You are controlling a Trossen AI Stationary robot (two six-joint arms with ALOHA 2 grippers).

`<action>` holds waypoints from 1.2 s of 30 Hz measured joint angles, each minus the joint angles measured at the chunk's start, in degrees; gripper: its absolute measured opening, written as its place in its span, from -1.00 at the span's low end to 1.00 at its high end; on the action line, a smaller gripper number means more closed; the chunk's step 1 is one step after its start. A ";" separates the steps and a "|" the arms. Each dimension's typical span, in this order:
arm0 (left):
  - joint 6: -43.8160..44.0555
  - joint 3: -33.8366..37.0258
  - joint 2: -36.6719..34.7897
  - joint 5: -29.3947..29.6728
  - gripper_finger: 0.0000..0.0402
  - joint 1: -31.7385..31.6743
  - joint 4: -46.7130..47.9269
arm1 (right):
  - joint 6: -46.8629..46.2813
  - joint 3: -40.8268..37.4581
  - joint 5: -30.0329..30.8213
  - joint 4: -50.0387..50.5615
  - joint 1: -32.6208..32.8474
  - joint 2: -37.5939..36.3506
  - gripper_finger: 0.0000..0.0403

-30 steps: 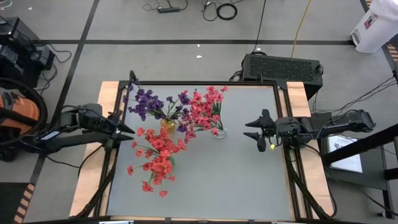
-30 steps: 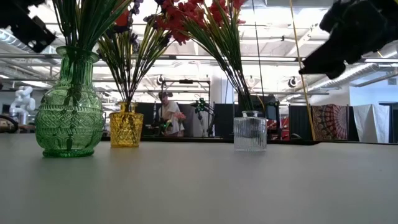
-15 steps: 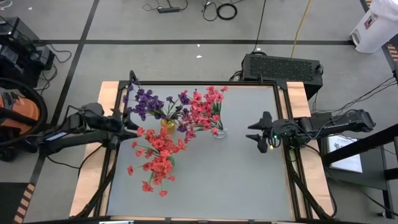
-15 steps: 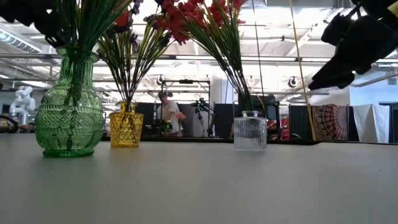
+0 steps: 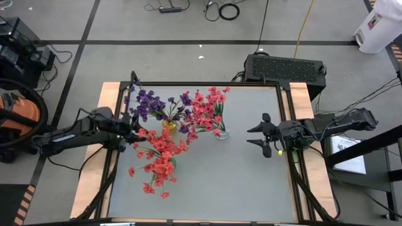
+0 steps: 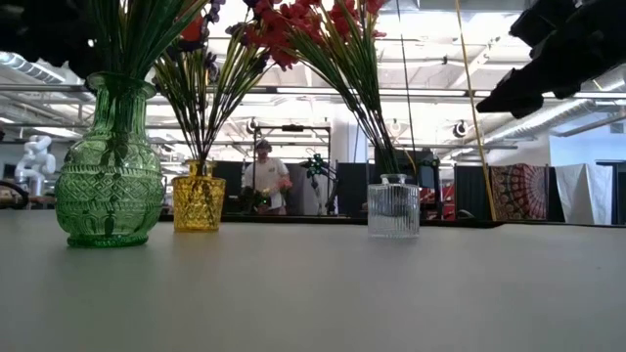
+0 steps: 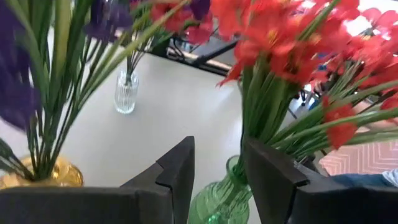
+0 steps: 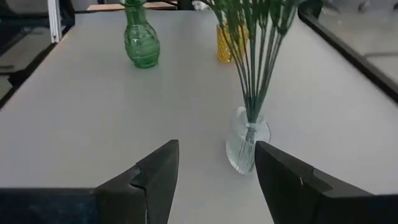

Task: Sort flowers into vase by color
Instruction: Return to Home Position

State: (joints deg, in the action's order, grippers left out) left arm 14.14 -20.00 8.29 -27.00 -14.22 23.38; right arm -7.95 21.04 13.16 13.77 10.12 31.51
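Grey table (image 5: pixel 239 182) bears flowers (image 5: pixel 204 112) standing upright, stems near vertical, blossoms topmost.

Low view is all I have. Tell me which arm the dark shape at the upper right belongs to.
Observer: It is the right arm. From above, it reaches in over the right side of the table.
Operator: Report its tool.
Observer: The right tool is open and empty. Its wrist view looks straight at the clear vase, which stands apart from it.
Operator: Now place the left tool.
Observer: The left tool sits at the table's left edge beside the red flowers. It is open, with the green vase just ahead of it.
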 joint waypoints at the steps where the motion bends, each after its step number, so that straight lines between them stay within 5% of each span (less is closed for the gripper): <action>1: 0.23 0.39 0.00 0.00 -0.30 0.00 0.07 | -1.26 0.00 0.01 0.25 0.03 0.00 0.01; 12: 0.55 1.41 0.02 -1.49 -0.30 0.00 0.06 | -8.82 -0.04 -1.30 3.00 3.92 -2.37 0.01; 26: 0.22 1.41 0.02 0.25 -0.30 -0.01 0.01 | -2.76 -0.04 0.32 7.49 5.37 -25.26 0.01; 36: 0.14 1.41 0.02 3.63 -0.30 0.00 -0.57 | -7.52 -8.11 0.32 4.81 5.37 -25.83 0.01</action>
State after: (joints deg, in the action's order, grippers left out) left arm 14.28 -18.59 8.32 -23.38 -14.22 22.81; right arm -15.47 12.93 13.47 18.58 15.49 5.68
